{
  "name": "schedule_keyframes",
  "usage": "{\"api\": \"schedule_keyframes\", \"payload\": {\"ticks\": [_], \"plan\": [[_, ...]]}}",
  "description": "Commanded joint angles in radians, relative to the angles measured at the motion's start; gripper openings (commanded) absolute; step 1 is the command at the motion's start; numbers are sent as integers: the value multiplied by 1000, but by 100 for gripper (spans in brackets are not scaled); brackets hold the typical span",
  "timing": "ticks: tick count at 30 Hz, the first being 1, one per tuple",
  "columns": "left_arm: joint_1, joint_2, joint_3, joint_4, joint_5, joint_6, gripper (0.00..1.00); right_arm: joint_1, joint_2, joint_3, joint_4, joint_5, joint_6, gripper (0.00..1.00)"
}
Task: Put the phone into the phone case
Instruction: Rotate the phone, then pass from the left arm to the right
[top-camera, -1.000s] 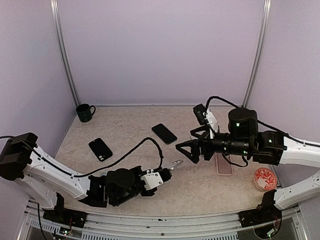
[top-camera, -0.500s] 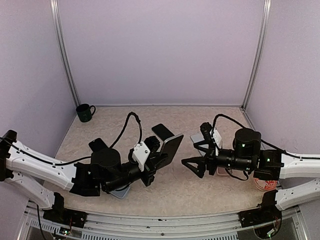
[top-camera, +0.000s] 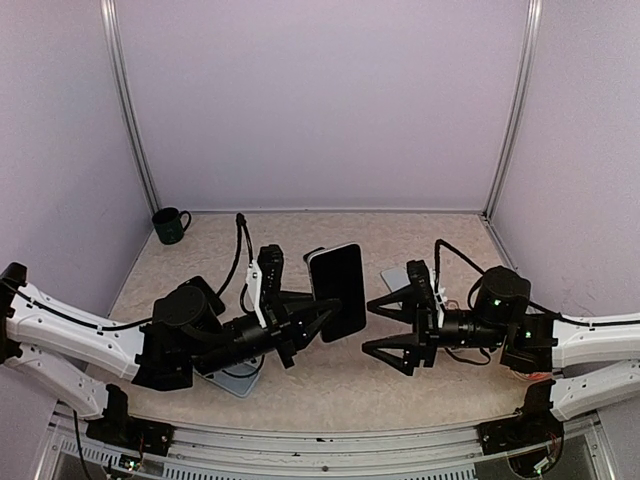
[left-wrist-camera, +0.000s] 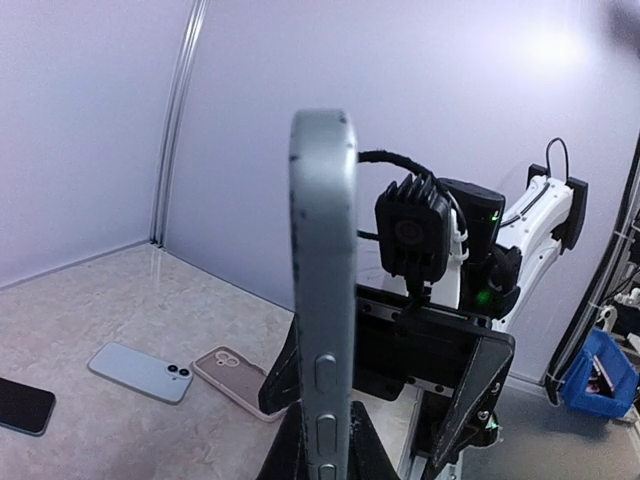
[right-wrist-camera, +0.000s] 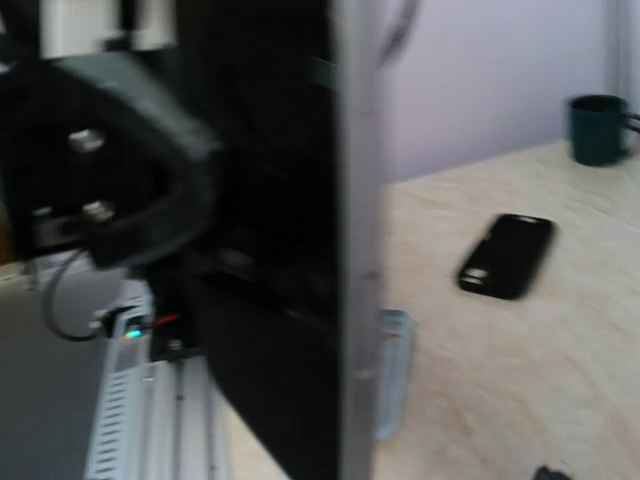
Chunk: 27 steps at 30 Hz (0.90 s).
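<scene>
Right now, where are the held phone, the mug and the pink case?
phone (top-camera: 338, 288), top view, middle of its dark face.
mug (top-camera: 170, 226), top view, on its body.
pink case (left-wrist-camera: 235, 378), left wrist view, middle of its back.

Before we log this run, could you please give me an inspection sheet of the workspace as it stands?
Surface: beige marbled table, no spills seen.
Job's things: phone held upright above the table; pink case lying flat.
Clutter: green mug, black phone, light blue phone, pale blue case under the left arm.
Grippers: left gripper shut on the phone's lower end; right gripper open, facing the phone.
Cables: black cable arched over the left arm.
Surroundings: lilac walls; blue bin beyond the table.
</scene>
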Motion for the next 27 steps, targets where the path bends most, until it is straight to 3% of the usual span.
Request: {"api": "schedule_keyframes", "payload": {"ticks": [1, 8, 27], "plan": [[12, -10, -14, 156, 96, -81, 0, -7, 30, -12, 93, -142, -8, 90], [14, 3, -37, 225, 163, -99, 0, -7, 44, -13, 158, -261, 25, 85], [16, 64, -43, 280, 209, -125, 0, -1, 203, 64, 264, -343, 135, 60]]}}
